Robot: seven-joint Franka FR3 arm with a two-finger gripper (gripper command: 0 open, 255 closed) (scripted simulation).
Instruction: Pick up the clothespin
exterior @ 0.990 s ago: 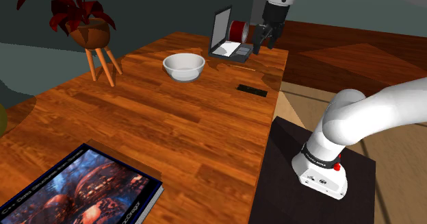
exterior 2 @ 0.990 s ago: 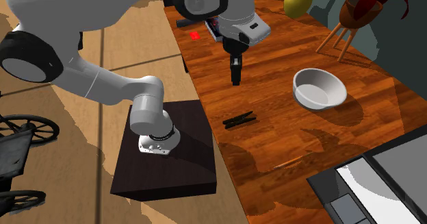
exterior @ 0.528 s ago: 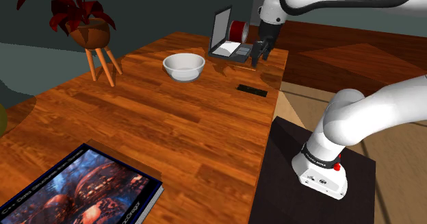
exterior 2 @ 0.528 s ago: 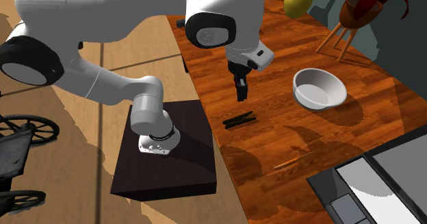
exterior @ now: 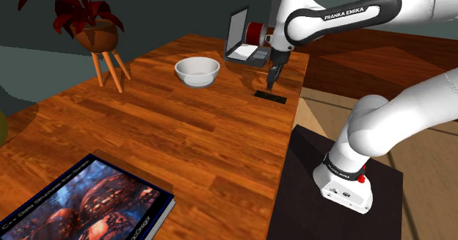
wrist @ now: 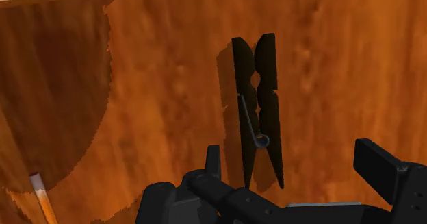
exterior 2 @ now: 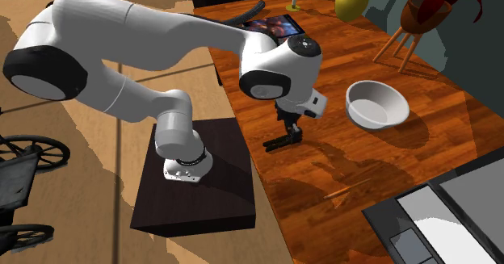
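Near table (exterior: 220, 128) edge, black clothespin (wrist: 268, 103)

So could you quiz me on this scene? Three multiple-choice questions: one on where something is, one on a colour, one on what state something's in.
1. Where does the clothespin lie? A near the table edge, under the claw; B the table's middle; C off the table.
2. Its colour? A red; B white; C black.
3. The claw is: A shut on the clothespin; B open; C shut on nothing.
Answers: 1A, the shoulder view shows it by the edge. 2C, it is black all over. 3B, the fingers stand apart, not touching it.
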